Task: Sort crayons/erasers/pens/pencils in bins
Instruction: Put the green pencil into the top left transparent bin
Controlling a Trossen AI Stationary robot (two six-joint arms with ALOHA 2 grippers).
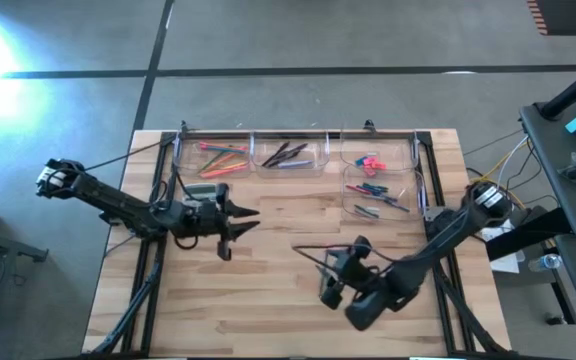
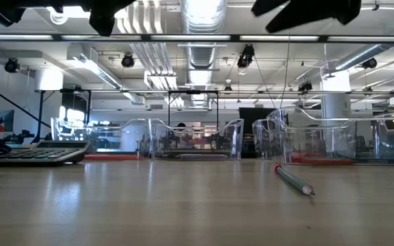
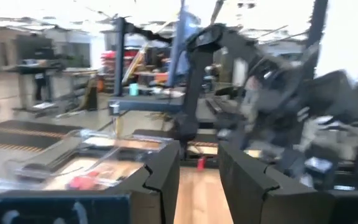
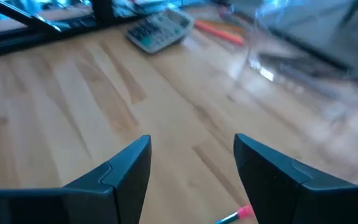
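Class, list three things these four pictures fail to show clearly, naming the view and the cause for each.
1. Pencil, right wrist view: cut off by the picture's edge.
2. Bin contents, high view: too small to identify.
3. Calculator, high view: largely hidden under the left arm.
4. Left tool, left wrist view: background blurred.

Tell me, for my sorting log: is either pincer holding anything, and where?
Neither: the left pincer and right pincer both stand open and empty.

1. Honestly, no readable text anywhere from where I'm standing.
2. The calculator [image 4: 160,30] obviously has keys, but the markings are way too blurry to make out.
3. No labels or brands legible on the bins [image 1: 286,153] either.
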